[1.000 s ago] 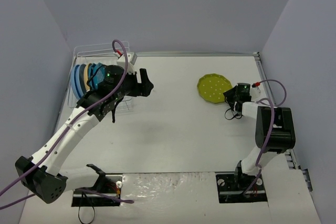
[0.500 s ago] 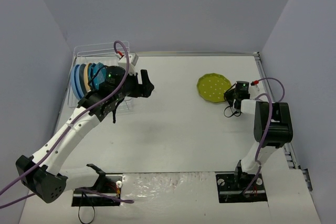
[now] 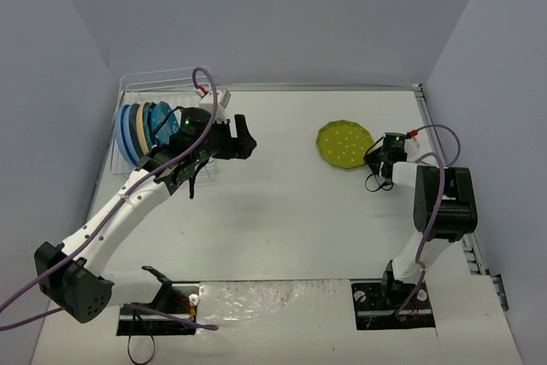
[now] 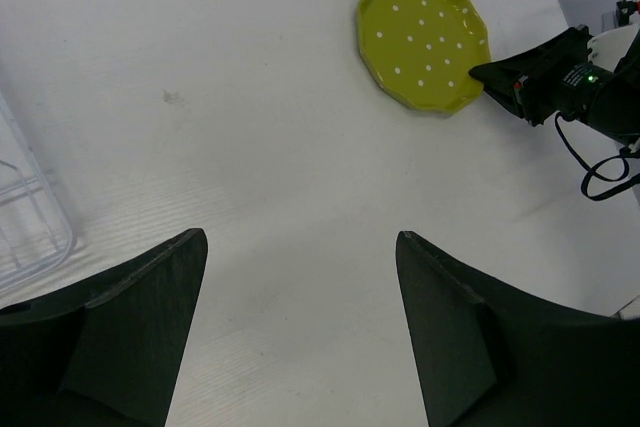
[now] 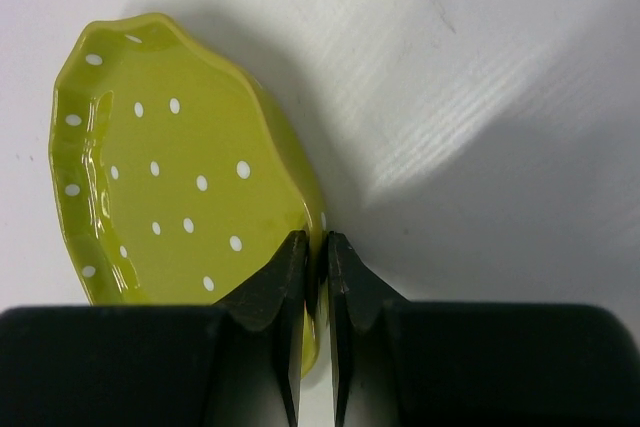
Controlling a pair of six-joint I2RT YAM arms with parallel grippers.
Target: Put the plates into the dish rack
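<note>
A lime green dotted plate [image 3: 344, 144] sits at the table's right rear. My right gripper [image 3: 374, 156] is shut on its right rim; in the right wrist view its jaws [image 5: 317, 241] pinch the scalloped edge of the plate [image 5: 170, 167]. Several plates [image 3: 138, 128], blue, orange-yellow and teal, stand upright in the white wire dish rack [image 3: 154, 83] at the left rear. Just right of the rack hovers my left gripper [image 3: 244, 139], open with nothing between its fingers [image 4: 300, 235]. From there the left wrist view takes in the green plate [image 4: 425, 37] and the right gripper [image 4: 492, 73].
A corner of the rack [image 4: 35, 227] shows at the left edge of the left wrist view. Grey walls close in the table on the left, right and rear. Both arm bases stand at the near edge.
My right gripper has shut on the green plate's rim, and the plate has shifted slightly left. My left gripper has moved a little right, away from the rack.
</note>
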